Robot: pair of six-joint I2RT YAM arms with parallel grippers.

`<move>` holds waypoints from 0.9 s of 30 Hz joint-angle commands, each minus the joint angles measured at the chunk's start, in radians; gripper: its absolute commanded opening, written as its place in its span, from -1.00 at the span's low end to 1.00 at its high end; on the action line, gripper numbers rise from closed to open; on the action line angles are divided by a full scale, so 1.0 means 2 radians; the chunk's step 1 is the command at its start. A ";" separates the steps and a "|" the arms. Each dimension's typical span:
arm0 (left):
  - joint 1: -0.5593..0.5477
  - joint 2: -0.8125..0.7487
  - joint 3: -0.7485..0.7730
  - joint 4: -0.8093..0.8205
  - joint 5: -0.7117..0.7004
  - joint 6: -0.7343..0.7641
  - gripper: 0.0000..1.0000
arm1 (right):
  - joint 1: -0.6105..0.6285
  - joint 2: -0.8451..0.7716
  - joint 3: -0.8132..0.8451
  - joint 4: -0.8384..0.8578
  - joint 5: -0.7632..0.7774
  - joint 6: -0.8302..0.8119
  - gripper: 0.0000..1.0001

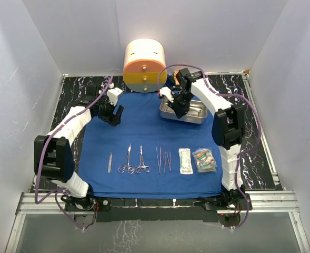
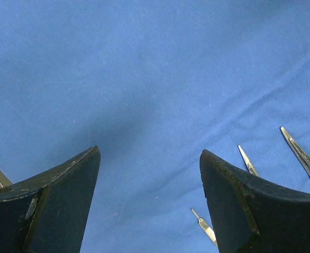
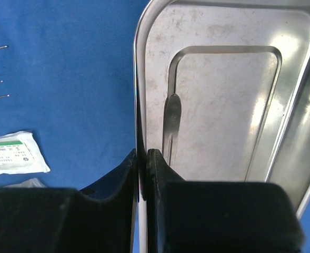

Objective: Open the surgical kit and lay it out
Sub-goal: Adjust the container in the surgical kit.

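The royal-blue cloth (image 1: 144,132) lies spread flat on the table. Along its near half sit a scalpel (image 1: 110,162), scissors (image 1: 127,159), forceps (image 1: 141,159), tweezers (image 1: 163,159), a white packet and a clear one (image 1: 185,161) in a row. The shiny steel tray (image 1: 194,113) rests at the cloth's back right and looks empty inside. My right gripper (image 3: 143,153) is shut on the tray's (image 3: 223,95) front wall. My left gripper (image 2: 150,153) hangs open over bare cloth (image 2: 144,79) at the back left, nothing between its fingers; the scalpel's tip (image 2: 205,225) shows beside it.
A round cream-and-orange drawer container (image 1: 144,66) stands at the back centre, just behind the cloth. A small orange box (image 1: 171,79) sits beside it, behind the tray. Black marbled table (image 1: 249,89) borders the cloth, and white walls close in on three sides.
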 commanded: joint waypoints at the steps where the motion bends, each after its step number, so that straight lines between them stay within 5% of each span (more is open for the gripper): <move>1: 0.005 -0.021 0.000 -0.002 0.019 -0.004 0.51 | 0.005 -0.051 -0.001 0.011 0.003 -0.007 -1.00; 3: 0.005 -0.020 0.001 -0.003 0.020 -0.005 0.52 | -0.002 -0.050 -0.020 0.034 0.038 0.006 -1.00; 6: 0.006 -0.022 0.000 -0.002 0.020 -0.004 0.53 | 0.007 -0.035 0.010 -0.013 -0.023 0.005 -1.00; 11: 0.006 -0.025 -0.008 0.002 0.023 -0.005 0.53 | -0.002 -0.072 -0.058 0.061 0.011 0.021 -1.00; 16: 0.008 -0.028 -0.011 0.003 0.022 -0.003 0.54 | 0.000 -0.065 -0.017 0.005 -0.057 0.045 -1.00; 27: 0.011 -0.028 -0.011 0.005 0.029 -0.007 0.55 | 0.005 -0.103 -0.061 0.029 -0.066 0.051 -1.00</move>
